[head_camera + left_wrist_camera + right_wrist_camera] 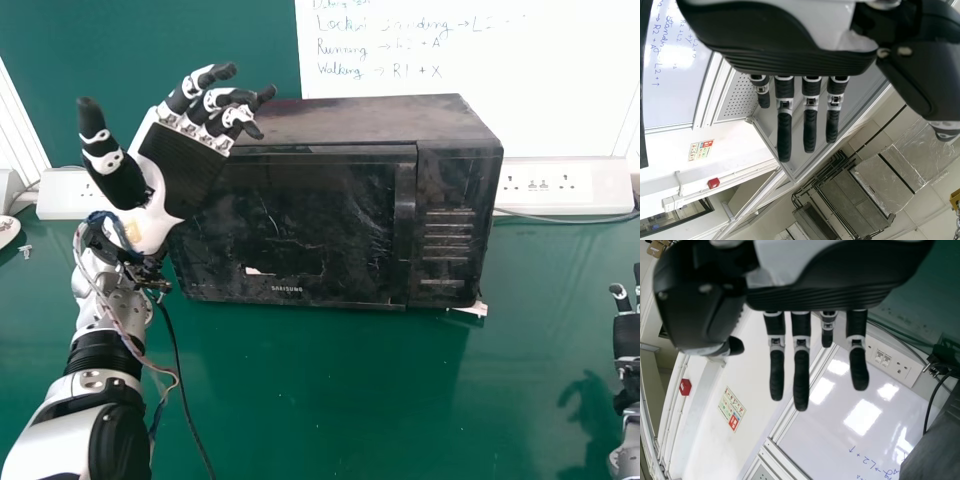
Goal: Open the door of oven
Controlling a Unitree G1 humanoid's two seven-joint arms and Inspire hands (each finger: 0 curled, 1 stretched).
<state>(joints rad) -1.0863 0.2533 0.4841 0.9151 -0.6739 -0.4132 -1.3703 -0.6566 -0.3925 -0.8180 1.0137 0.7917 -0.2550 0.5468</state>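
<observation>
Green desk (pixel 330 400) across the frame. Black oven (pixel 360 120) on it, upper centre, door (pixel 300 215) closed. Left hand (pixel 182 168), upper left, overlaps the oven's left end in view; can't tell if touching. It's released, fingers extended, nothing held. Right hand (pixel 628 338) at the right edge, also released, well apart from the oven. Door handle (pixel 404 210) upright, right of centre, ungripped.

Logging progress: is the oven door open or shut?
Shut: the door lies flush on the oven, its handle right beside the control panel.
</observation>
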